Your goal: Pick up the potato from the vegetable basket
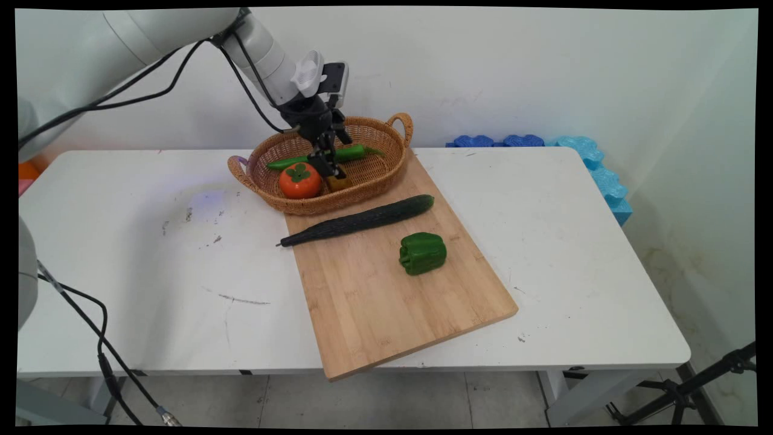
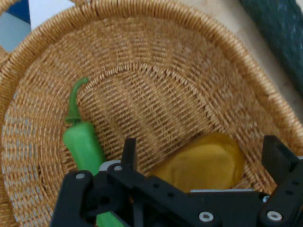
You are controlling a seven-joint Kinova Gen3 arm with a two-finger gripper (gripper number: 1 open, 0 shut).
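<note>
Yellow lump (image 2: 208,163) sits between the spread claw (image 2: 203,156) fingers inside the wicker basket (image 1: 374,181); looks soft, light, pinchable across its middle.

In the main view the gripper (image 1: 333,164) reaches down into the wicker basket (image 1: 368,178) and covers most of a small yellow-brown object (image 1: 342,182), so its shape cannot be told there; it also crosses the middle of the long green chili (image 1: 353,151). In the hand view the black linkage hides the lower part of the yellow-brown object (image 2: 208,163) and the lower end of the green chili (image 2: 83,142). The basket (image 2: 142,85) is cut off by that picture's edges, and the dark cucumber (image 2: 279,33) shows only as a blurred corner at upper right. The persimmon cannot be seen from the hand.
</note>
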